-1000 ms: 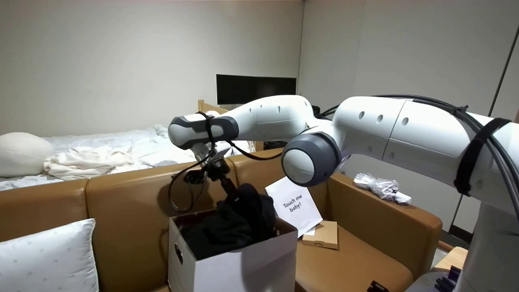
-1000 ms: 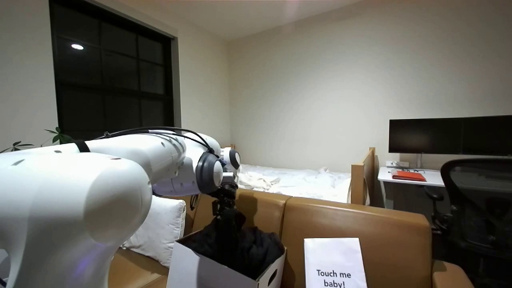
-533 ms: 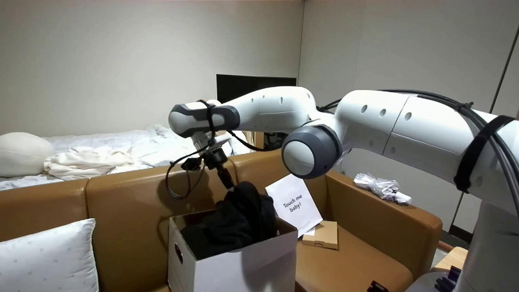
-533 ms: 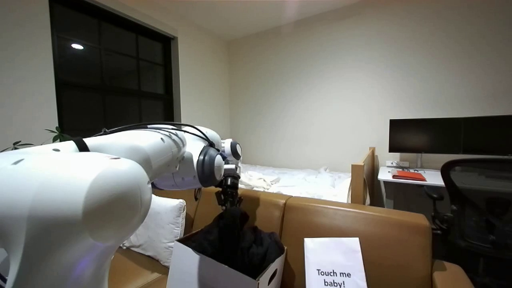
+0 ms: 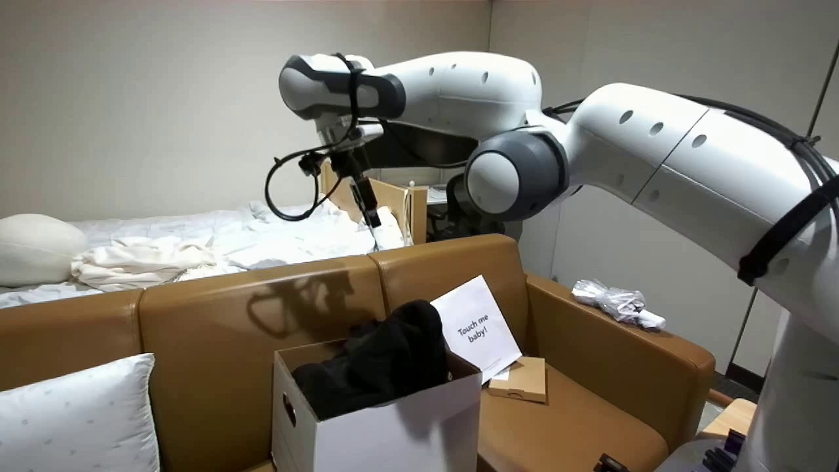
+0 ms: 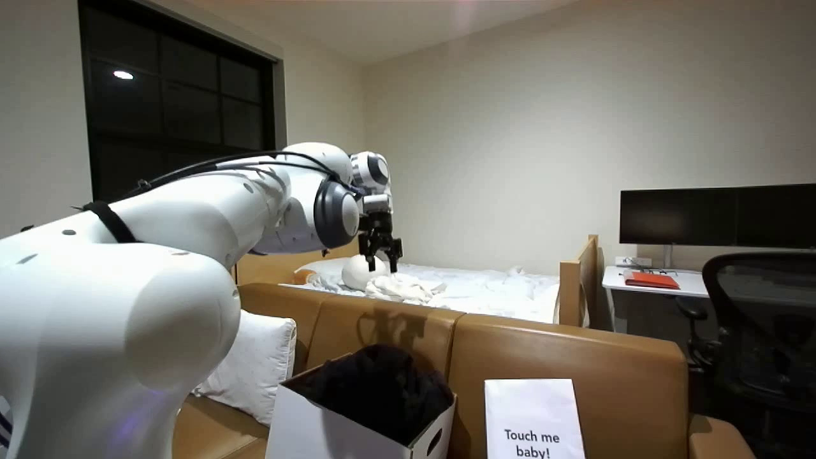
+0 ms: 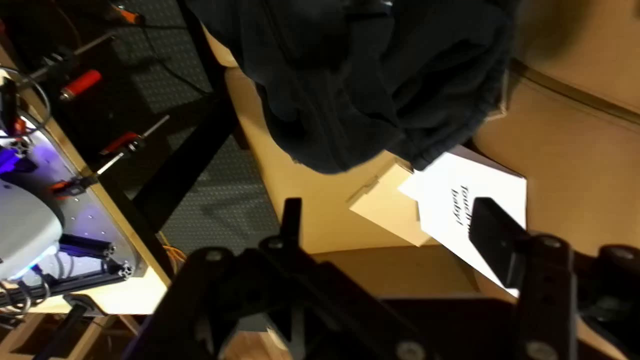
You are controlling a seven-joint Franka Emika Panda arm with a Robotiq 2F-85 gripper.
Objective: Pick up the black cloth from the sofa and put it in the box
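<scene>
The black cloth (image 5: 387, 364) lies bunched in the white box (image 5: 400, 436), part of it heaped above the rim. Both exterior views show the box on the brown sofa (image 5: 570, 426). My gripper (image 6: 382, 266) hangs well above the cloth and apart from it, at about the height of the bed behind. Its fingers stand wide apart with nothing between them. In the wrist view the cloth (image 7: 345, 90) fills the upper middle, beyond the fingertips, and covers most of the box. The cloth's lower part is hidden by the box walls.
A paper sign (image 5: 475, 328) leans on the sofa back beside the box, with a flat cardboard box (image 5: 521, 380) near it. A white pillow (image 5: 82, 419) rests on the sofa. A plastic-wrapped bundle (image 5: 616, 305) lies on the armrest.
The gripper has opened and let go of the cloth, then risen well above the box. The cloth's raised top has sagged down a little and stays in the box.
</scene>
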